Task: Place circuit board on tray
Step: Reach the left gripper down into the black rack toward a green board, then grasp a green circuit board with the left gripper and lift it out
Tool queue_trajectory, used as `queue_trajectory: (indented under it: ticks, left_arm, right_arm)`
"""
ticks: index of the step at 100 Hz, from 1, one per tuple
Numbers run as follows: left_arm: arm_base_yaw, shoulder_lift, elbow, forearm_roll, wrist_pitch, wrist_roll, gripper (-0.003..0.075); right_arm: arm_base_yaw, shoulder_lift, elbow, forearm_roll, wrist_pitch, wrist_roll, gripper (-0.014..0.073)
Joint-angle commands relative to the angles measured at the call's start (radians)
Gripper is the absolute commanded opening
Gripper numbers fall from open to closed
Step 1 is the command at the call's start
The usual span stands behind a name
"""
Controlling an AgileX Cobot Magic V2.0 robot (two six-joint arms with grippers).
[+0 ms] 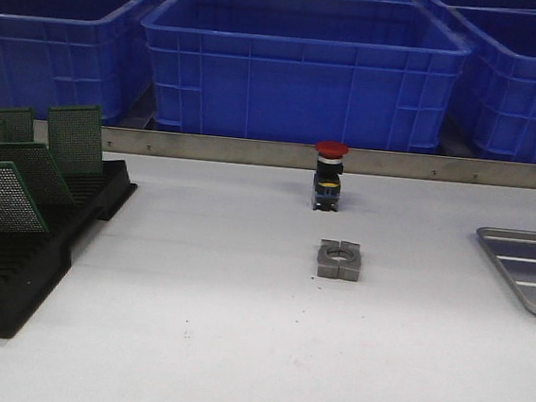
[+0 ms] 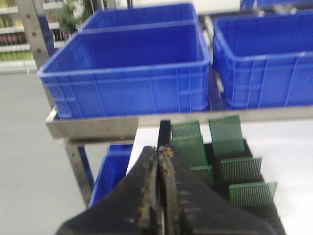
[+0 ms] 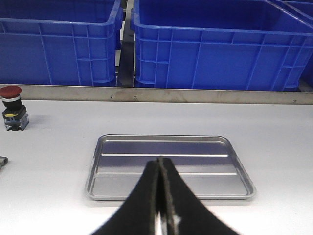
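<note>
Front view: white desk (image 1: pixel 235 350), neither arm visible. Black slotted rack (image 1: pixel 15 262) at the left edge, holding several green perforated circuit boards (image 1: pixel 75 138) standing tilted in its slots. Grey metal tray (image 1: pixel 527 269) at the right edge, partly cut off by the frame, flat on the desk, nothing on the visible part. Red-capped push button (image 1: pixel 328 175) upright near the desk's far middle; small grey block with a round hole (image 1: pixel 339 260) just in front of it, apart from it. Row of blue crates (image 1: pixel 305 67) behind a metal rail along the far side.

Left wrist view: left fingers (image 2: pixel 159 188) pressed together, nothing between them. Rack (image 2: pixel 252 149) and its boards (image 2: pixel 225 134) seen beyond the tips, apart from them. Blue crates (image 2: pixel 132 73) on a metal shelf past the rack.

Right wrist view: right fingers (image 3: pixel 160 196) closed tip to tip, holding nothing. Tray (image 3: pixel 168 166) seen whole beyond the tips, ribbed floor bare, rim unobstructed. Red push button (image 3: pixel 12 107) off to one side, well apart from tray.

Boards all in the rack, well apart from the tray; none on the tray.
</note>
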Motion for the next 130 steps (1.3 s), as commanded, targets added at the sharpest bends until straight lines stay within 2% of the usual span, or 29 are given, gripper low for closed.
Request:
queue_trajectory:
  ticks: [1,18,30,42,49,70,80,99,130]
  left_arm:
    - [0.003,0.134,-0.116,0.015,0.046,-0.010,-0.0017]
    - [0.003,0.367,-0.240,0.015,0.161,0.001,-0.0001]
    - [0.003,0.521,-0.317,-0.037,0.234,0.145,0.0139]
    - [0.003,0.646,-0.371,-0.116,0.249,0.401,0.0326]
    - [0.001,0.700,-0.391,-0.150,0.251,0.572,0.0382]
    - [-0.029,0.834,-0.404,-0.226,0.296,1.207,0.0393]
    - [-0.045,0.880,-0.404,-0.226,0.313,1.382,0.0392]
    - [-0.064,0.954,-0.404,-0.287,0.323,1.519,0.0389]
    - [-0.069,1.141,-0.404,-0.348,0.268,1.521,0.0389]
  right_arm:
    - [0.002,-0.019,0.001,-0.011,-0.073,-0.004,-0.0060]
    - [0.002,-0.019,0.001,-0.011,-0.073,-0.004,-0.0060]
    - [0.002,-0.019,0.001,-0.011,-0.073,-0.004,-0.0060]
    - [0.002,-0.019,0.001,-0.011,-0.073,-0.004,-0.0060]
    - [0.002,-0.019,0.001,-0.011,-0.073,-0.004,-0.0060]
    - [0.002,-0.018,0.001,-0.011,-0.073,-0.004,-0.0060]
    - [0.002,-0.018,0.001,-0.011,-0.073,-0.004,-0.0060]
    - [0.002,-0.018,0.001,-0.011,-0.073,-0.004,-0.0060]
    - [0.002,-0.018,0.001,-0.011,-0.073,-0.004,-0.0060]
